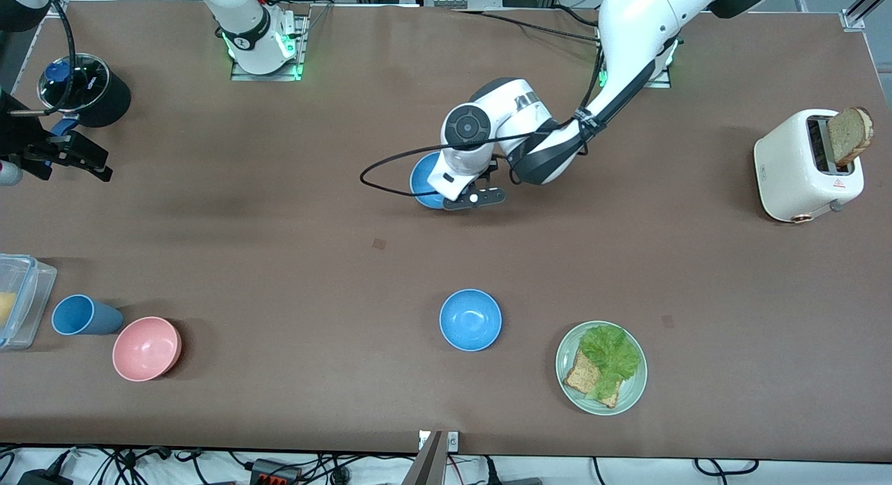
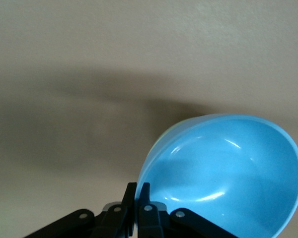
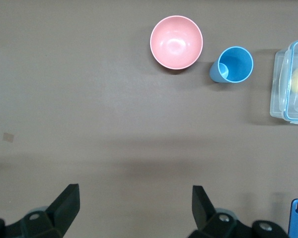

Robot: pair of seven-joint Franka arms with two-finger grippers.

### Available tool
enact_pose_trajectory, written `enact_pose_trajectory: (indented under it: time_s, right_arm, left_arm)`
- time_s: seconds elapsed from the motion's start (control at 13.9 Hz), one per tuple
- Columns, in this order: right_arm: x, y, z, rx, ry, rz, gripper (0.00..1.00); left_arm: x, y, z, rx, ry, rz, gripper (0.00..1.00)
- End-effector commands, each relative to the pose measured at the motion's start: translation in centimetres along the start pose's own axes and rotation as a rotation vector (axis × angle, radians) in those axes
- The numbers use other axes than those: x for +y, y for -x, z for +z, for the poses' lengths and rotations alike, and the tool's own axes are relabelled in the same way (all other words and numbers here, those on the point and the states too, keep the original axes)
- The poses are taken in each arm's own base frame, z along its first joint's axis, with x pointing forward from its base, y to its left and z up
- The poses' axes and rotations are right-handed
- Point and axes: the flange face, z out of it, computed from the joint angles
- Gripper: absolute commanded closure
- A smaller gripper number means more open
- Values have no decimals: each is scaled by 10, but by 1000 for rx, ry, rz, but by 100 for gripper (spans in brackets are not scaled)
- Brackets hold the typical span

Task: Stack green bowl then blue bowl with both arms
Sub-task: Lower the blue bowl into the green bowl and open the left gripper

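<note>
The small round sky-blue bowl sits near the middle of the front view, slightly above centre, partly covered by the left arm's wrist. In the left wrist view this bowl fills the lower right of the frame, and a thin pale green edge shows along its outer rim, so it may sit in another bowl; I cannot tell for sure. The left gripper has its two black fingers pressed together on the rim of the bowl, gripping it.

A second sky-blue bowl stands alone on the brown table, lower in the front view, close to the centre. The pale green plate with lettuce and bread is at the lower right, the white toaster with a bread slice at the right edge.

The right gripper waits at the left edge of the front view, its fingers wide apart and empty. The pink bowl, the blue cup and the clear plastic box show in the upper right of the right wrist view
</note>
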Motion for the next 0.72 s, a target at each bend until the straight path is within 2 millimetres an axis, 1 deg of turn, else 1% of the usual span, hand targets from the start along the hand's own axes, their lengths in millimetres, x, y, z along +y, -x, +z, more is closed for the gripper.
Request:
enact_pose_trajectory:
  time_s: [0.0,0.14,0.36,0.65]
  right_arm:
    - [2,-2,-7,3,-3,-13,0]
    - [5,0,-7,-17,-4,-10,0]
    - [2,1,-5,-33,-5,-3,0]
    - [-1,1,-4,-34,-6,27,0]
  left_arm:
    - [2,-1,2,31,2,1,100]
    - [2,0,4,29,-2,2,100]
    - [2,4,10,24,-13,8,100]
    - [2,3,18,27,-25,16,99]
